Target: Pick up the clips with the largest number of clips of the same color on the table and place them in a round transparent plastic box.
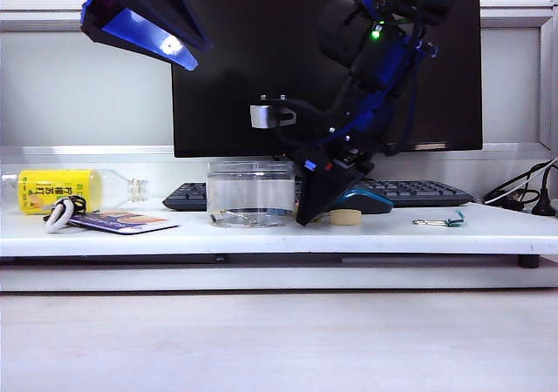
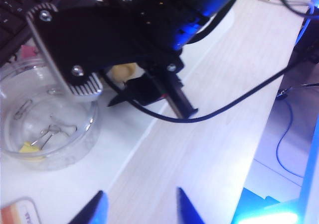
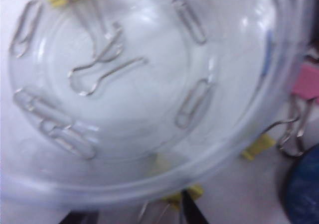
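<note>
Small pale-yellow binder clips (image 3: pixel 259 145) lie beside round clear plastic box (image 1: pixel 251 193): light, stiff, slippery; pinch the yellow body. Right hand (image 1: pixel 307 215) part-open, empty, beside the box; left hand (image 2: pixel 139 207) part-open, empty, raised.

The clearest lettering in view stands on the yellow label of the clear bottle (image 1: pixel 57 191) lying at the left of the shelf: a row of dark characters, possibly Chinese, too small to read. The card (image 1: pixel 122 222) beside it carries a coloured print, but no words can be made out.
</note>
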`<state>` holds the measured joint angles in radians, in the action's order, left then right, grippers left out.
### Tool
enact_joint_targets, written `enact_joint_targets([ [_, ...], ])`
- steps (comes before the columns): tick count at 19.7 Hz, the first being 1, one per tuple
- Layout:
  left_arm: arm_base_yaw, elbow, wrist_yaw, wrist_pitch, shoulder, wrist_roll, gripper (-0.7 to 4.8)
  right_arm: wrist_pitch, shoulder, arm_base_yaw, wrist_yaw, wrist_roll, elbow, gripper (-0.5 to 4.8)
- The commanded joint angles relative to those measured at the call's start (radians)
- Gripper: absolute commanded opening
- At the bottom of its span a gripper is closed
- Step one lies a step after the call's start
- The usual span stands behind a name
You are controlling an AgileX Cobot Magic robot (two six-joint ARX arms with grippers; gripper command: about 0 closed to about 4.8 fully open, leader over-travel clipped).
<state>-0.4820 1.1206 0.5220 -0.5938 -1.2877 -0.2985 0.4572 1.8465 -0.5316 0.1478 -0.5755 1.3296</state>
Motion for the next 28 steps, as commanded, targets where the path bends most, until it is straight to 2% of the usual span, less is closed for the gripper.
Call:
enact_joint_targets([
  [1, -0.001, 0.003, -0.007, 0.013, 0.002, -0.005, 1.88, -0.015, 0.008, 0.002, -0.037, 0.011, -0.001, 2.12],
  [28, -0.001, 0.003, -0.010, -0.012, 0.002, -0.005, 1.88, -0.073, 0.025, 0.007, -0.038, 0.266, 0.043, 2.21],
])
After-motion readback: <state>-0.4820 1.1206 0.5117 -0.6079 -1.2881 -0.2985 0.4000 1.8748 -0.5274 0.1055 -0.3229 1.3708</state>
